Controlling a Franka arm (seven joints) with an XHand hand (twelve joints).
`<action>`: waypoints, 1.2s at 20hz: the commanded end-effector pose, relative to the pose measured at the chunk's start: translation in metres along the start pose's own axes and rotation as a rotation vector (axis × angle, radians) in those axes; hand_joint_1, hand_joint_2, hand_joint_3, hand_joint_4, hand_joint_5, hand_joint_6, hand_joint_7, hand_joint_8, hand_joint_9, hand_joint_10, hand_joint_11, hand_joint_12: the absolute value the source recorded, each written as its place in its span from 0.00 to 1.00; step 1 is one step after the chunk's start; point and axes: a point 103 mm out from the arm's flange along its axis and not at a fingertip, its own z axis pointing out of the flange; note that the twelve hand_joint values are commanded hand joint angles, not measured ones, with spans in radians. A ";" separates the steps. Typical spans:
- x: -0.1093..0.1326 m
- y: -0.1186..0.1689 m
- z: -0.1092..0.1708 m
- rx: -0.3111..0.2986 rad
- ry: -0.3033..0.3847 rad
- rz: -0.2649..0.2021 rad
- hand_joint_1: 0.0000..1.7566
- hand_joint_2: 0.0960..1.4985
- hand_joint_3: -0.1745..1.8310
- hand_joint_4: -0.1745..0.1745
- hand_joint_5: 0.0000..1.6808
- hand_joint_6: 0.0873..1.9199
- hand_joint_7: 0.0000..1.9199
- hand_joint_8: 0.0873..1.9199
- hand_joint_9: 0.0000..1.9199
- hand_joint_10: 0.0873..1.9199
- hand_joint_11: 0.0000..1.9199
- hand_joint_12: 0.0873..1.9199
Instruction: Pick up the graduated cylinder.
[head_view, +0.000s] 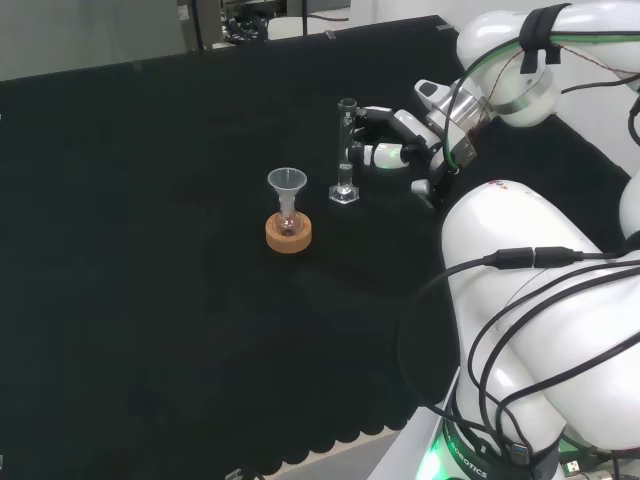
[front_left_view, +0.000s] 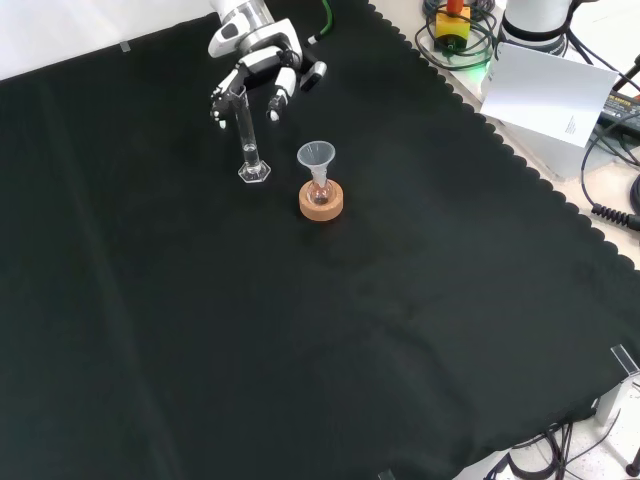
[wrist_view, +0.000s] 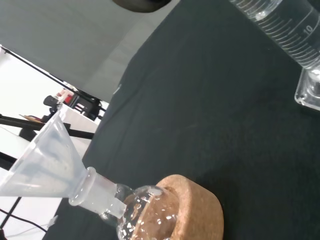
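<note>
While the graduated cylinder (head_view: 345, 150) is standing upright on its hexagonal foot on the black cloth (head_view: 150, 250), just beside the funnel (head_view: 287, 185) in a small flask on the cork ring (head_view: 289, 234), I am bringing the hand (head_view: 395, 140) alongside it. Its fingers are relaxed and spread, holding nothing. I judge they should be closing evenly round the tube, mid-height, without tipping it toward the funnel.

Three cameras, one black cloth

The head view looks down from behind the arm; the front view faces it from farther off; the wrist view sits very close. All share the funnel (head_view: 286, 183) (front_left_view: 316, 156) (wrist_view: 42, 156), with the graduated cylinder (head_view: 345, 150) (front_left_view: 247, 135) (wrist_view: 285, 30) at its 2 o'clock in the head view.
</note>
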 end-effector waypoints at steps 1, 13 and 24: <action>-0.002 0.007 0.007 0.006 0.019 -0.027 0.56 0.62 0.00 0.31 0.30 0.00 0.16 0.31 0.28 0.27 0.11 0.68; -0.008 0.015 0.017 -0.021 0.086 -0.057 0.58 0.62 0.00 0.35 0.33 0.00 0.19 0.31 0.29 0.26 0.12 0.67; -0.012 0.016 0.021 -0.020 0.120 -0.062 0.59 0.62 0.00 0.35 0.34 0.00 0.22 0.29 0.34 0.24 0.17 0.66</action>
